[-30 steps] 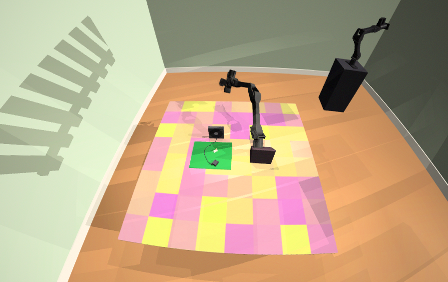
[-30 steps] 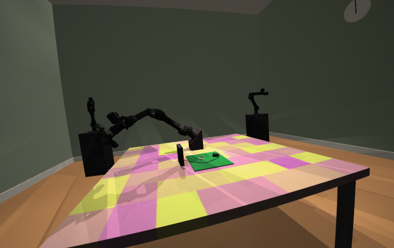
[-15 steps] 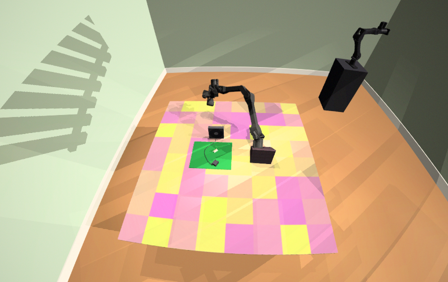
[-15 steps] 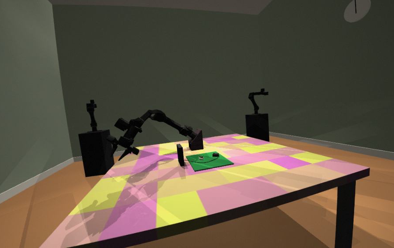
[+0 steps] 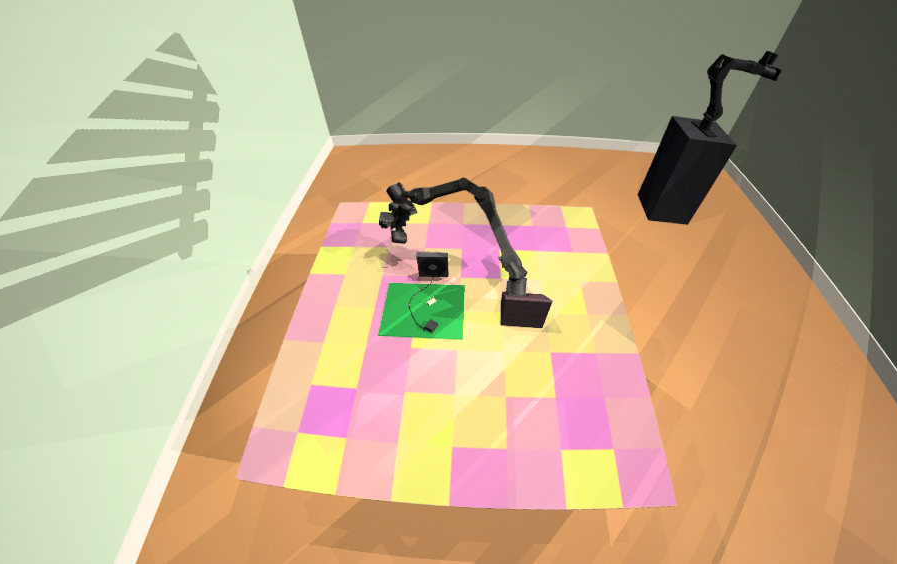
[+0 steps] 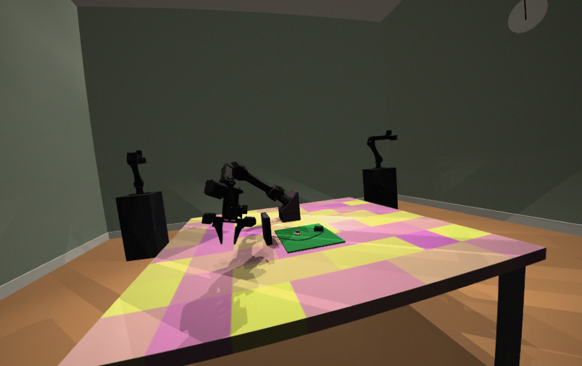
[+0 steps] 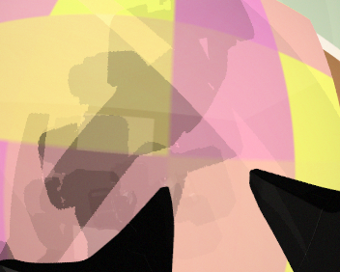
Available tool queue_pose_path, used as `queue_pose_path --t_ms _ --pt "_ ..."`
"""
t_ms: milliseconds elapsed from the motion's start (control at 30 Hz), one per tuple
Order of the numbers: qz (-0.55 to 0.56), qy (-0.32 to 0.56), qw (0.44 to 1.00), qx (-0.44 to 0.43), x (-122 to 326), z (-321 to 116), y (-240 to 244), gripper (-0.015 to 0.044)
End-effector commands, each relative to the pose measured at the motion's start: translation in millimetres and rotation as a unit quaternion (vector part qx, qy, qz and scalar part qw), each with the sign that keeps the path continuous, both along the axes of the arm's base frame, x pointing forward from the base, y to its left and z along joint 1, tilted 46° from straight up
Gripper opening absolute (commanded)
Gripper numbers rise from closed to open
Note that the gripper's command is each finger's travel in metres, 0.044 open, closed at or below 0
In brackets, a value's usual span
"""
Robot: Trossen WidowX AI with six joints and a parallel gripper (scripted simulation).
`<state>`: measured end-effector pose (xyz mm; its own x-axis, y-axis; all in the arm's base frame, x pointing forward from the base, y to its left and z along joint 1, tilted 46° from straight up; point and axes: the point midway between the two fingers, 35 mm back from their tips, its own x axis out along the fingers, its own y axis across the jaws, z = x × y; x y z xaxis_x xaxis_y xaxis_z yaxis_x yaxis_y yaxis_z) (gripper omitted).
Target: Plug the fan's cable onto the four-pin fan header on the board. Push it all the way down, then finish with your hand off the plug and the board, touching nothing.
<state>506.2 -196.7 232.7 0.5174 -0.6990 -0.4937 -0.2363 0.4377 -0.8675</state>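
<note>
Released, its fingers standing apart with nothing between them, the hand [image 5: 391,231] [image 6: 228,243] [image 7: 211,186] is hanging over the table [image 5: 578,420] [image 6: 375,291], while the black plug [image 5: 430,325] [image 6: 318,228] is lying on the green board [image 5: 399,325] [image 6: 313,246], just beside the pale header [image 5: 431,301] [image 6: 297,234] and apart from it. Seen from the top view, the plug is sitting on the near side of the header. Its cable [image 5: 409,308] [image 6: 300,239] is curving around the left of the header toward the fan [image 5: 432,264] [image 6: 265,228], which is standing upright beyond the board's far edge. Farther out, the hand is hovering far and left of the fan, and the arm [image 5: 495,217] [image 6: 256,179] is reaching back to its base on the right. Plugging is still waiting to begin, by the look of it. A low path toward the plug would be risking a knock to the fan, since it is standing between. A crooked grip would be tilting the plug against the pins, and a taut or snagging cable would be dragging it off line
</note>
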Motion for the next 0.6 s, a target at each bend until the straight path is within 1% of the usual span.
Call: queue_pose_path --t_ms 0,267,433,567 --pt "0.022 0.059 0.997 0.033 5.6 -53.7 38.7 0.0210" --pt "0.035 0.156 0.985 0.070 -4.7 -131.7 108.1 0.0210" --pt "0.036 0.242 0.967 0.073 -31.7 -190.1 163.9 0.0210" --pt "0.030 0.309 0.949 0.058 -63.7 -229.5 203.4 0.0210"
